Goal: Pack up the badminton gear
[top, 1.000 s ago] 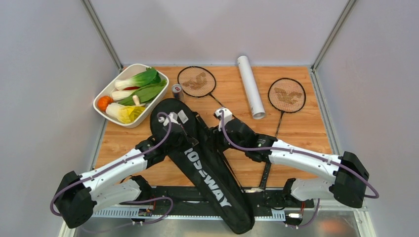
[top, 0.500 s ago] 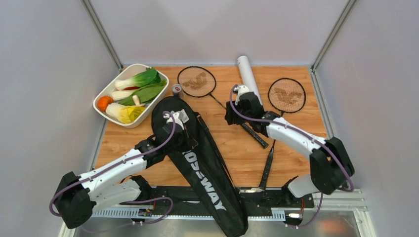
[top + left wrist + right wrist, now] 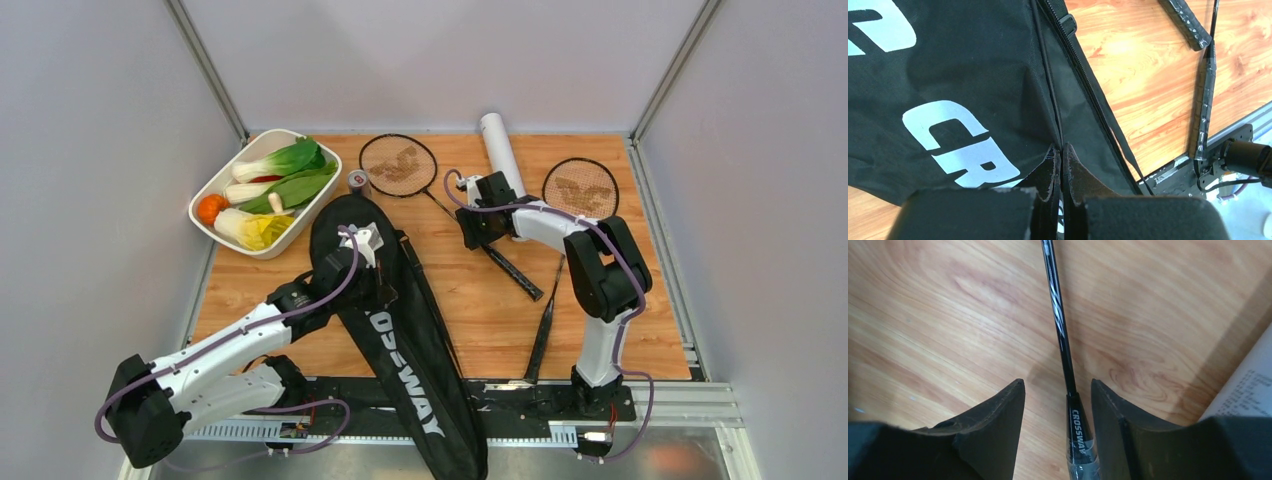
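Note:
The black "CROSSWAY" racket bag (image 3: 400, 340) (image 3: 948, 75) lies aslant from the table's middle over the near edge. My left gripper (image 3: 383, 288) (image 3: 1062, 147) is shut on a piped seam of the bag's right side. One racket (image 3: 398, 165) lies at the back; its thin shaft (image 3: 1058, 315) runs between the fingers of my open right gripper (image 3: 478, 222) (image 3: 1058, 385), just above the grip's cone, untouched. A second racket (image 3: 580, 192) lies to the right. The white tube (image 3: 500, 150) (image 3: 1248, 385) sits right beside that gripper, partly behind the arm.
A white tray (image 3: 213, 185) of vegetables stands at the back left, with a small drink can (image 3: 358, 183) between it and the bag. Both racket handles (image 3: 1204, 100) reach toward the near rail. Grey walls close in the table on three sides.
My right arm swung from over the bag's middle to the back, over the left racket's shaft by the tube. The bag's near end slid left.

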Controlling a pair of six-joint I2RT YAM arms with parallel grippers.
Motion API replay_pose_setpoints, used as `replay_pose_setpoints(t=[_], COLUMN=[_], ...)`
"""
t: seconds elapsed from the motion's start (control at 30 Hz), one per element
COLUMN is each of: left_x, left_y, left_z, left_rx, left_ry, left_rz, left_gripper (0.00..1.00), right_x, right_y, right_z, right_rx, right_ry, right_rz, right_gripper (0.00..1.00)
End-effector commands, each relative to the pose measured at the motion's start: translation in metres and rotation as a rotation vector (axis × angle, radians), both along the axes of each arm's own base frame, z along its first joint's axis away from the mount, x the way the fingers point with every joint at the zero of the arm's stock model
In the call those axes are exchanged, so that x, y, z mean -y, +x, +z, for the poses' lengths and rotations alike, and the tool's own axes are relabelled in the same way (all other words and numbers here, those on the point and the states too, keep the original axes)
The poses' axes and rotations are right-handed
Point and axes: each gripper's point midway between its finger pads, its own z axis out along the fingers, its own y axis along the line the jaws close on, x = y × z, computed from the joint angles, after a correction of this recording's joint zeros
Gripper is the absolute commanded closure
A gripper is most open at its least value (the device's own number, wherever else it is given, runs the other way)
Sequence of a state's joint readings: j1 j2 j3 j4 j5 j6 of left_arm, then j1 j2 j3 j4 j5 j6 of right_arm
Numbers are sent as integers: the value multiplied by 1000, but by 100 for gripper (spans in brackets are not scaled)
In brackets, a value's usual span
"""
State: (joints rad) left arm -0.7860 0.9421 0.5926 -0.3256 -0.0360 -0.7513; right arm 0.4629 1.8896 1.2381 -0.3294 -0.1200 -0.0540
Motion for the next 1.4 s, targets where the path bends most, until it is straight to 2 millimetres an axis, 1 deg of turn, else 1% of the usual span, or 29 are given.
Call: replay_pose_setpoints(t=[0.0, 0.03, 0.07, 0.1, 0.23, 0.27, 0.37, 0.43, 0.5, 0.6, 0.77, 0.83, 0.9, 0.97, 1.1, 1.13, 1.17, 1.2, 1.23, 1.27, 1.3, 1.33, 1.37], left_x=[6, 6, 6, 7, 10, 10, 8, 5, 1, -4, -18, -20, -16, -10, 2, 5, 9, 12, 16, 18, 21, 23, 26], left_y=[4, 5, 4, 4, 4, 4, 5, 7, 9, 9, 10, 11, 10, 8, 11, 12, 16, 18, 22, 26, 30, 35, 40], left_z=[33, 35, 36, 38, 44, 45, 47, 46, 45, 46, 43, 43, 43, 43, 47, 45, 51, 49, 56, 54, 61, 59, 66], left_rx=[93, 99, 98, 103, 111, 111, 124, 129, 134, 138, 149, 156, 156, 156, 162, 152, 163, 154, 165, 158, 169, 164, 176], left_ry=[-15, -14, -10, -11, -9, -7, 5, 18, 37, 71, 143, 150, 142, 130, 119, 124, 110, 114, 101, 112, 107, 124, 118], left_rz=[-60, -61, -64, -69, -90, -91, -82, -70, -59, -56, -37, -38, -57, -92, -140, -146, -145, -147, -143, -139, -131, -120, -113], left_gripper=[100, 100, 100, 100, 100, 100, 100, 100, 100, 100, 100, 100, 100, 100, 100, 100, 100, 100, 100, 100, 100, 100, 100], right_x=[9, 13, 15, 15, 5, 2, 0, 4, 8, 11, 3, 0, 2, 5, 10, 12, 16, 20, 25, 29, 33, 37, 40], right_y=[-6, -8, -10, -13, -32, -38, -52, -58, -70, -87, -118, -127, -129, -126, -119, -118, -120, -120, -122, -124, -126, -127, -130], right_z=[-9, -13, -17, -19, -22, -21, -19, -16, -16, -10, 0, 4, 9, 19, 59, 67, 73, 76, 79, 82, 83, 86, 87], right_rx=[-39, -47, -60, -71, -95, -96, -96, -90, -106, -99, -91, -90, -60, -11, 112, 132, 142, 152, 162, 171, 178, 184, 186], right_ry=[-58, -72, -76, -72, -63, -62, -60, -59, -41, -6, 116, 178, 198, 207, 252, 256, 251, 242, 233, 227, 223, 221, 218], right_rz=[21, 3, -14, -23, -39, -54, -111, -178, -243, -322, -376, -396, -407, -405, -395, -396, -401, -410, -418, -425, -430, -439, -444], right_gripper=[48, 49, 53, 56, 62, 65, 79, 89, 100, 100, 100, 100, 100, 100, 100, 100, 100, 100, 100, 100, 100, 100, 100])
